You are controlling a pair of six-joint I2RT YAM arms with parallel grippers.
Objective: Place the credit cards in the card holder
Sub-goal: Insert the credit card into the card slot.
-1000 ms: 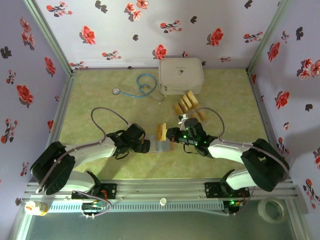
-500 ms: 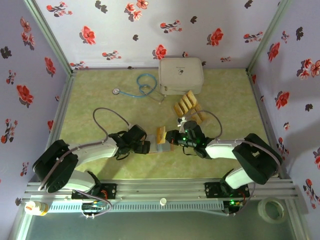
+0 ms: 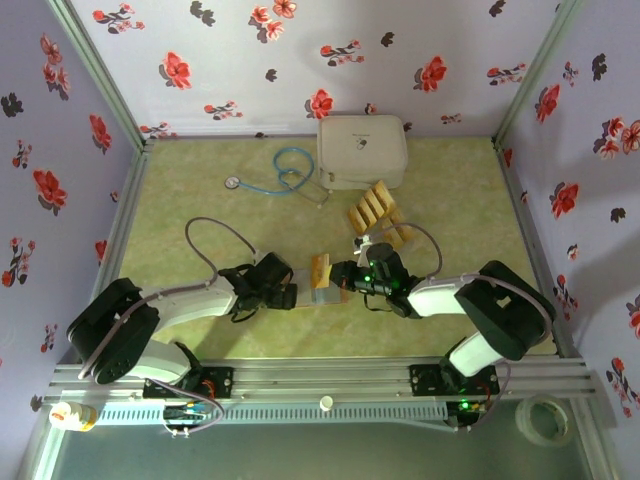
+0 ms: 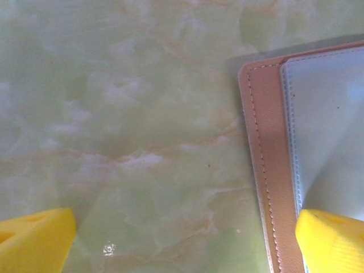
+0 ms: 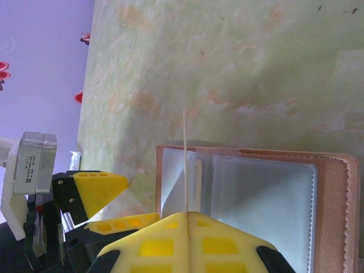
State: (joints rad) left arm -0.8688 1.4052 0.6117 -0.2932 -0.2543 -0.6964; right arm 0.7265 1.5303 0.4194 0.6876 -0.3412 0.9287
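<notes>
Lying open, the reddish-brown leather card holder point(image 5: 335, 216) bares grey-blue pockets. The right gripper point(image 5: 186, 219) pinches a thin golden-yellow card point(image 5: 185, 165) over its middle; the left gripper point(image 4: 182, 244) gapes.

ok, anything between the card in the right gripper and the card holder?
Nothing visible. The card, pinched edge-on in the right gripper, stands right over the open card holder, above its pale inside. The left gripper, open, sits at the holder's edge, off to the side.
</notes>
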